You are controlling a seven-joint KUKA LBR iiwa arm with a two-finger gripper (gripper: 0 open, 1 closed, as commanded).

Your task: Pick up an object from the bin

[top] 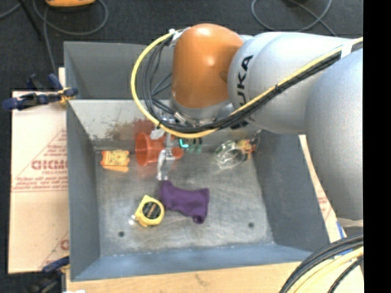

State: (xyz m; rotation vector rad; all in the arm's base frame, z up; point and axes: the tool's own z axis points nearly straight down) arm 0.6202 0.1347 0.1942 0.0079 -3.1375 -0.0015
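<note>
- Five loose things on the scuffed floor of a grey metal bin [79,176]; cardboard left, right and in front, dark floor [153,11] beyond.
- Black "KUKA" lettering along the grey arm [287,96].
- End effector [163,171] low at mid-bin, just right of an orange cup [144,150], tip at the upper-left edge of a purple cloth [188,201]; cannot tell how far open, nor whether touching.
- Yellow tape measure [149,211] just left of the cloth; small yellow block [115,160] and clear glassy piece [228,155] well apart.

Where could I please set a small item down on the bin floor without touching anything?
The widest bare floor lies at lower right, between the purple cloth and the right wall of the bin. A smaller patch sits lower left, below the yellow block and left of the tape measure. The upper part is crowded: orange cup, clear glass and the claw.
</note>
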